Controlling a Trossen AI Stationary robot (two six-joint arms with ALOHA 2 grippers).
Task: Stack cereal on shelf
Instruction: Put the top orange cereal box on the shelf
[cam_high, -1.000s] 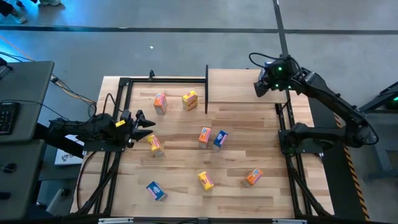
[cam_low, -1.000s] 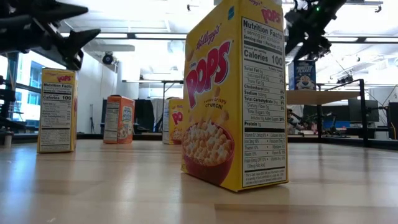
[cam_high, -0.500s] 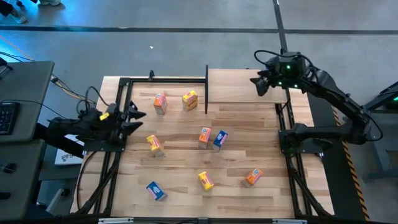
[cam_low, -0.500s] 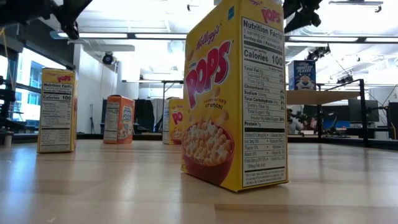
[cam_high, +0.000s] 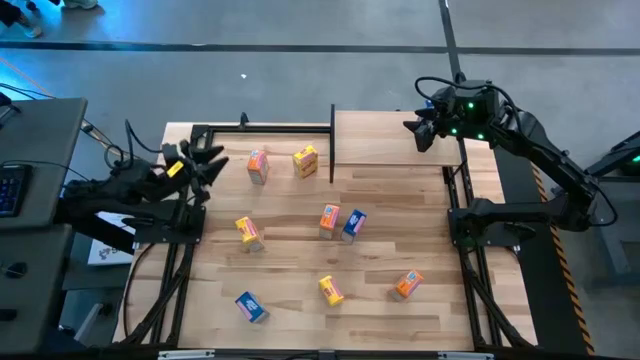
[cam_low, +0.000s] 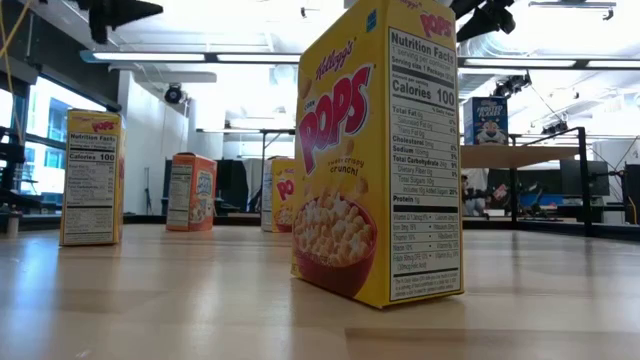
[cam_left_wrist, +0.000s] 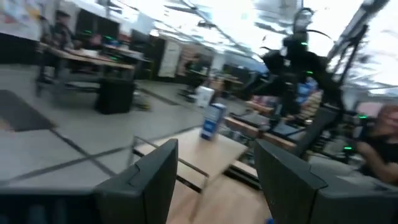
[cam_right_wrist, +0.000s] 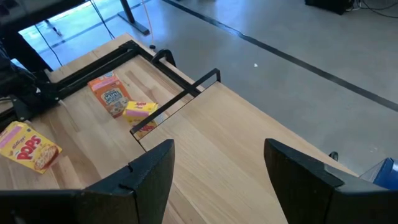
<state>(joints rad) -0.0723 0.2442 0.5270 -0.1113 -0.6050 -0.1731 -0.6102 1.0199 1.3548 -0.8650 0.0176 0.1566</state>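
Observation:
The shelf (cam_high: 375, 138) stands at the table's far right, and one blue cereal box (cam_low: 490, 120) stands upright on it (cam_left_wrist: 213, 121). Several orange, yellow and blue boxes stand scattered on the tabletop, among them a yellow one (cam_low: 380, 160) close to the low camera, an orange one (cam_high: 258, 165) and a blue one (cam_high: 250, 306). My left gripper (cam_high: 207, 160) hangs open and raised over the table's left edge. My right gripper (cam_high: 412, 135) is open high above the shelf's right part, clear of the blue box, which the arm hides in the high view.
A black metal frame (cam_high: 265, 128) runs along the table's far and left edges. The shelf's black post rail (cam_high: 332, 140) stands between the shelf and the boxes. A person sits beyond the table (cam_left_wrist: 379, 143). A yellow box stands at the table's near middle (cam_high: 330, 330).
My left gripper has risen and drawn back toward the table's far left corner, tipping from slanting down to about level. My right gripper has risen above the shelf, nearing the low view's top. No box has moved.

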